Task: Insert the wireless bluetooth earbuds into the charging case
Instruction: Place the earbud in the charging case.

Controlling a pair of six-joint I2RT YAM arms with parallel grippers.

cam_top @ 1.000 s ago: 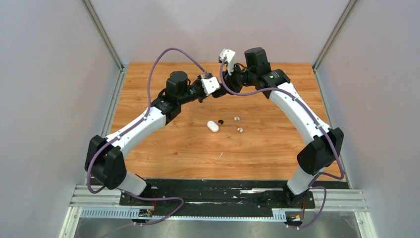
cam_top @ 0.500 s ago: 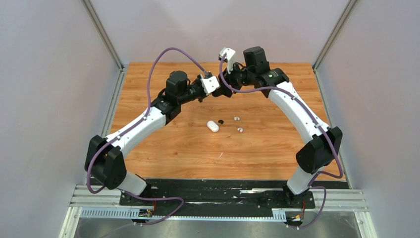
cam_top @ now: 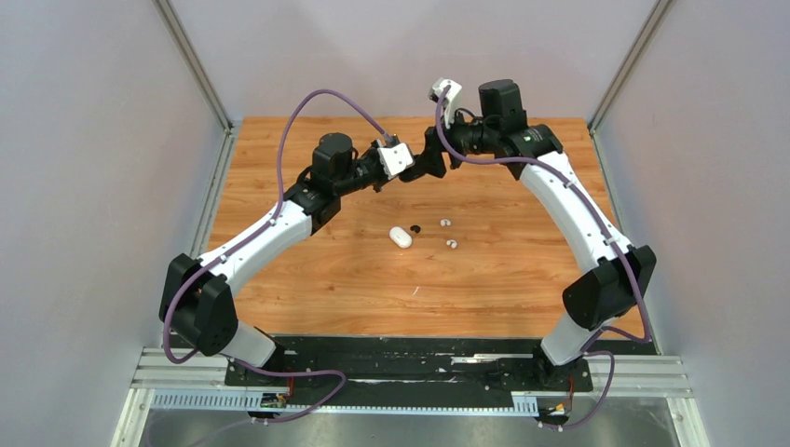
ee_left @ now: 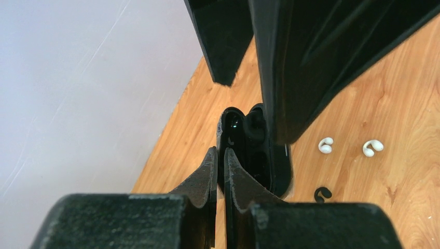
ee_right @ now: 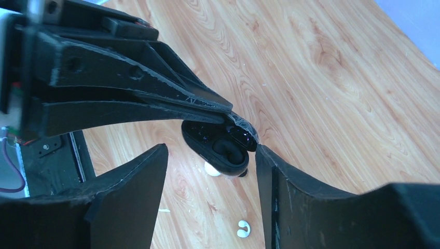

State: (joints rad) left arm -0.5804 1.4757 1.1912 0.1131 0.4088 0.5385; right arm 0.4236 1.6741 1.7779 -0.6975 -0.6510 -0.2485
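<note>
Three earbuds lie loose on the tabletop (cam_top: 326, 270): a white earbud (cam_top: 445, 223), another white earbud (cam_top: 452, 244) nearer, and a black earbud (cam_top: 415, 227) just right of the white case (cam_top: 401, 237). The left hand (ee_left: 220, 153) is clamped on the open black case (ee_left: 251, 155) by its edge, up in the air at the far middle. The right hand (ee_right: 211, 155) gapes around it, holding nothing. Buds look featherlight, hard, slick; I'd pinch one across its fat body.

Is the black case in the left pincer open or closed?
Open. In the right wrist view the black case shows its inner hollow, its two halves spread apart; the left pincer pinches one half's edge.
</note>
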